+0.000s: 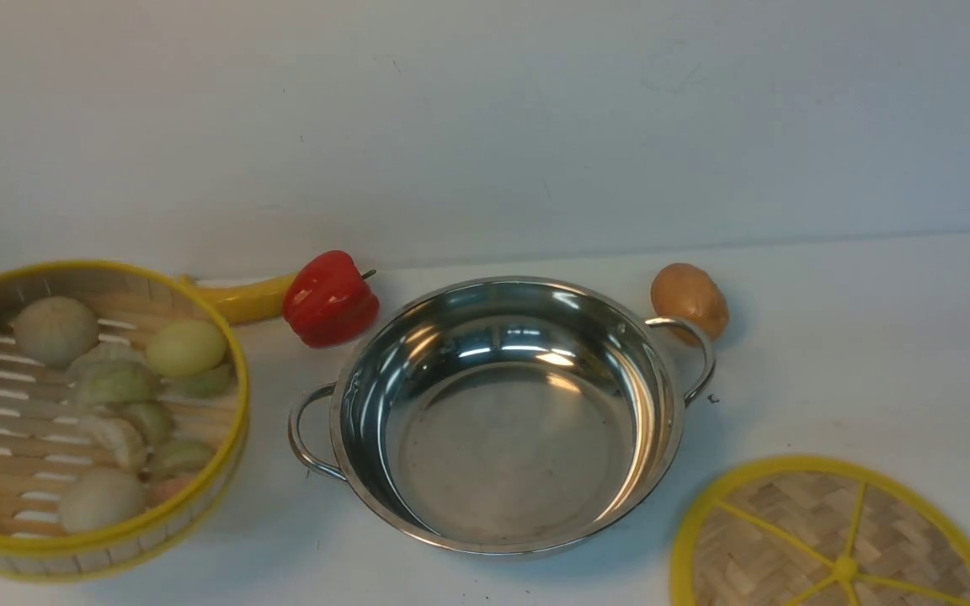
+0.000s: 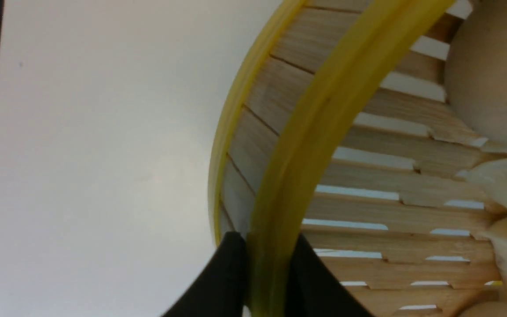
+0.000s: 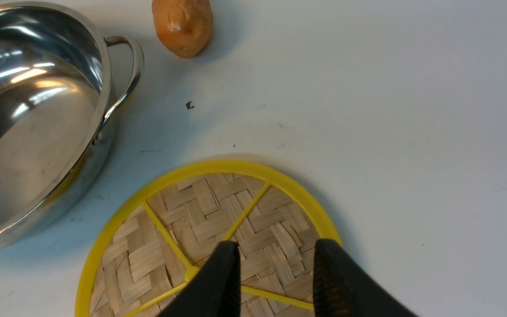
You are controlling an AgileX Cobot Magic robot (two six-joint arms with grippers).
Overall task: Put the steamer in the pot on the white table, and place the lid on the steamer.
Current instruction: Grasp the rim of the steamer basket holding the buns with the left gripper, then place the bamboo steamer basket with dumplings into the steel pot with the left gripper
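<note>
Two states: left end effector [image 2: 267, 253] pinches steamer [image 2: 280, 88] rim, right end effector [image 3: 275, 259] spread over lid [image 3: 200, 211].

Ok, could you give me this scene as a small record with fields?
target: wide shiny steel pot, empty, on white table
held: round yellow-rimmed bamboo steamer with dumplings, left of pot
waiting: flat woven bamboo lid, right of pot
left gripper: shut on steamer rim
right gripper: open, over lid

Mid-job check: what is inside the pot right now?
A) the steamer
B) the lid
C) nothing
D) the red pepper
C: the pot shows only its bare shiny bottom, with the steamer off to its left and the lid off to its right.
</note>
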